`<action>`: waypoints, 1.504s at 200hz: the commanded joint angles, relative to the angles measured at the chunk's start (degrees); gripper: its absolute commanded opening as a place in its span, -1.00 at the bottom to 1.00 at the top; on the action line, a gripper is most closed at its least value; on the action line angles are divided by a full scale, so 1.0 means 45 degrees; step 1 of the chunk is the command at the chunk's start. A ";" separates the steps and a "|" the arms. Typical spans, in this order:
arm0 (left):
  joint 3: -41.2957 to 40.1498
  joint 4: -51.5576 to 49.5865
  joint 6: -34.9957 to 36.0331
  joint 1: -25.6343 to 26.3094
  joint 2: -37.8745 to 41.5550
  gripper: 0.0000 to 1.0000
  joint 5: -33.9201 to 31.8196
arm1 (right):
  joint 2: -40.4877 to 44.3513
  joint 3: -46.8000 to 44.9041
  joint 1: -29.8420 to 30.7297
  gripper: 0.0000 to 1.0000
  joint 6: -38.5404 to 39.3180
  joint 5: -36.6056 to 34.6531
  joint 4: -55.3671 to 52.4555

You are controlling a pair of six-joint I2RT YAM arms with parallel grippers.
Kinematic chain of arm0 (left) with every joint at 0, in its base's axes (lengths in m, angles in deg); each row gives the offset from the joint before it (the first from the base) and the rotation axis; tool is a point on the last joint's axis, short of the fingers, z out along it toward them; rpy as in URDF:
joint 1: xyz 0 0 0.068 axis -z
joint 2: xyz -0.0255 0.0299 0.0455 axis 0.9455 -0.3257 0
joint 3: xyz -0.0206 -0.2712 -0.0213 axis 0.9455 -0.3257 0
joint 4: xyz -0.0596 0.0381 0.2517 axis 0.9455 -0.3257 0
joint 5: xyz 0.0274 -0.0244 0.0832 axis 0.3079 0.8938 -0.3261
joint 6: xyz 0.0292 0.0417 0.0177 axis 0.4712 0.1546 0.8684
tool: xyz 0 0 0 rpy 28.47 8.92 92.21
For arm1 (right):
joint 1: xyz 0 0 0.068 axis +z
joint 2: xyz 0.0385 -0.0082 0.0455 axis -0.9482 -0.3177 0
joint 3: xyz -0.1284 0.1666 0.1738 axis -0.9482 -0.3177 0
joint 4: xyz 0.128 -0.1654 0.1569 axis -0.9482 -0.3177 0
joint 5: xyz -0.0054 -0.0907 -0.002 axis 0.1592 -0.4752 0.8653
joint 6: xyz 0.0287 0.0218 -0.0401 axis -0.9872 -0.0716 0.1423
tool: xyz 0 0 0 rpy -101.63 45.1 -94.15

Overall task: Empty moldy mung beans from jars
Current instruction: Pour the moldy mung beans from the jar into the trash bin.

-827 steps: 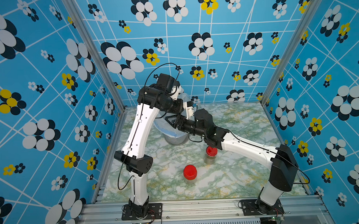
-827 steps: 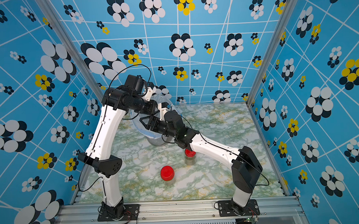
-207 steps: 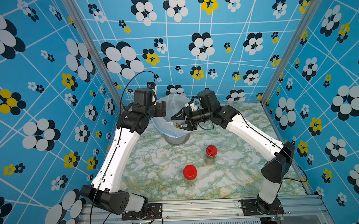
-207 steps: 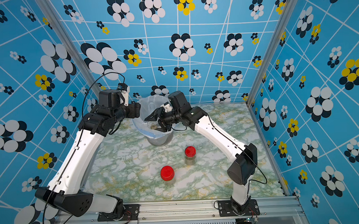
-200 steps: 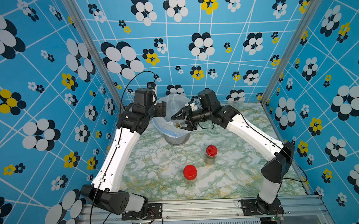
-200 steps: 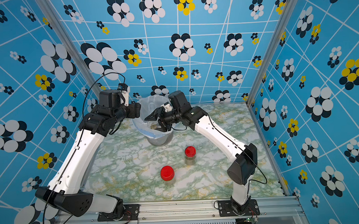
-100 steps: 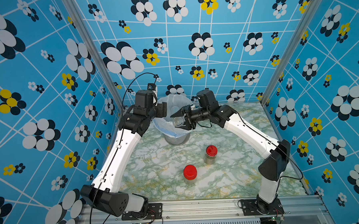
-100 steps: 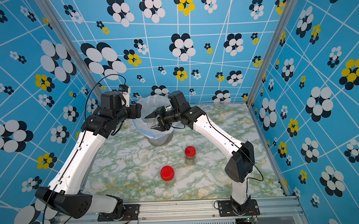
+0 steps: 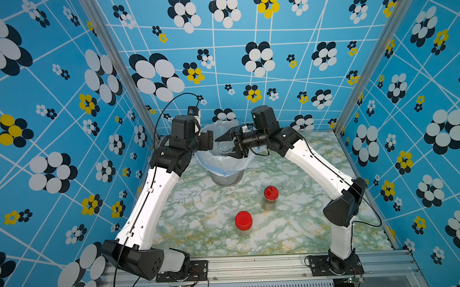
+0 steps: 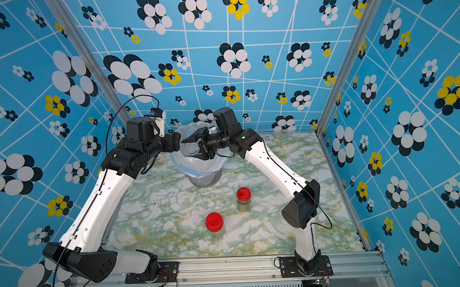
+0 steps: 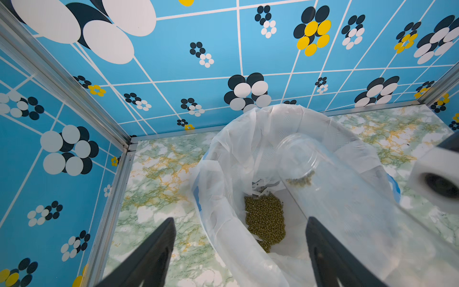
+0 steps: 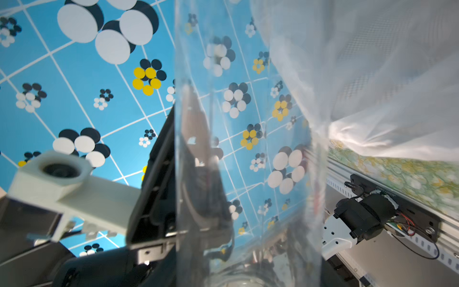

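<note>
R gripper (image 9: 224,149), both top views: jaws clamped on tall jar (image 9: 223,146), which lies on its side above bin (image 9: 226,178).
L gripper (image 9: 208,141), both top views: just beside bin's rim, opposite R gripper, not touching the jar; finger gap not readable from this angle.
Bin: grey, lined w/ white bag (image 9: 211,161); stands at back of marble-look table (image 9: 200,212).
Far red-lid jar (image 9: 270,198): upright on table, lid on, olive fill visible thru wall.
Near red-lid jar (image 9: 243,223): upright, lid on, closer to front rail; apart from the far one & from both arms.
L wrist view, fingers: wide apart, nothing between them.
L wrist view, mung beans (image 11: 265,218): heap on bag's bottom; a few grains sit at lower lip of tall jar's open mouth; rest of the jar looks clear.
R wrist view, tall jar: clear wall fills centre, close to lens, no grains seen in it.
R wrist view, surroundings: bag alongside; L arm's black body & white cam mount (image 12: 57,174) beyond.
</note>
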 commanded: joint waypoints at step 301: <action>-0.3328 0.0625 -0.0366 0.0190 0.4277 0.71 0.3368 | 0.9692 -1.3940 -0.0012 -0.15 1.7051 -1.3665 0.7589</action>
